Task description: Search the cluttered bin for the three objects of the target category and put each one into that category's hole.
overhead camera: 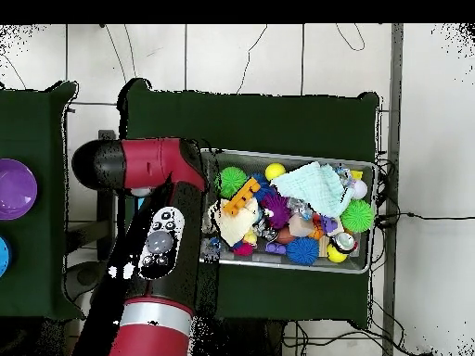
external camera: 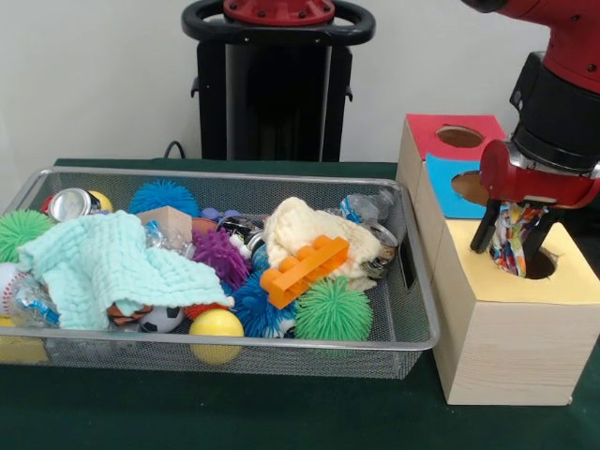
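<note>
While my gripper (external camera: 514, 246) hangs over the yellow hole (external camera: 542, 264), I see its two dark fingers (external camera: 485, 230) open around a crumpled wrapper (external camera: 512, 234) with many colours on it. The wrapper's low end sits right at the rim of that hole, on the side toward the bin.

I use the wire bin (external camera: 412, 333) as my landmark. Its near wall is thin metal mesh, and green cloth lies bare in front of it. Just inside the near wall I see one smooth yellow ball (external camera: 217, 324) and one black and white ball (external camera: 161, 320). A bit further in I count a spiky green ball (external camera: 333, 308), a spiky blue one (external camera: 255, 309) and a spiky purple one (external camera: 219, 253). One orange plastic brick (external camera: 306, 270) with round studs rests tilted on a soft cream cloth (external camera: 295, 228). One mint cloth (external camera: 112, 270), fuzzy and folded, covers the bin's left part. Against the far wall are one shiny can (external camera: 71, 202) and another spiky blue ball (external camera: 163, 197).

Just beside the bin's right wall stands a wooden box (external camera: 506, 347) with three tops going back: yellow, then blue (external camera: 448, 187), then red (external camera: 431, 141). Each has one round hole. The box nearly touches the bin, so there is little room between them.

From above, my red arm (overhead camera: 153, 241) covers the box beside the bin (overhead camera: 364, 165).
</note>
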`<act>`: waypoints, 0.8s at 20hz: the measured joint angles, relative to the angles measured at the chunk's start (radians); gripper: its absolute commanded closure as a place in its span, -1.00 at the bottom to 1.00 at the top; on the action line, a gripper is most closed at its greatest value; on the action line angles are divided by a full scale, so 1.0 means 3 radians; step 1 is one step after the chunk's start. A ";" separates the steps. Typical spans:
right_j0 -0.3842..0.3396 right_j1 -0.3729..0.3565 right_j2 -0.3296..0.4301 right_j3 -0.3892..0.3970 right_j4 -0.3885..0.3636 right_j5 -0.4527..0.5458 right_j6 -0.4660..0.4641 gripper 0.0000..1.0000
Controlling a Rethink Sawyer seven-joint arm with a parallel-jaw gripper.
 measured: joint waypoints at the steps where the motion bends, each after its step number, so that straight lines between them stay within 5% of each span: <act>1: -0.0012 0.0001 0.0006 0.0001 0.0023 0.0002 0.0000 -1.00; 16: -0.0108 -0.0005 0.0051 0.0027 0.0233 0.0073 0.0001 -1.00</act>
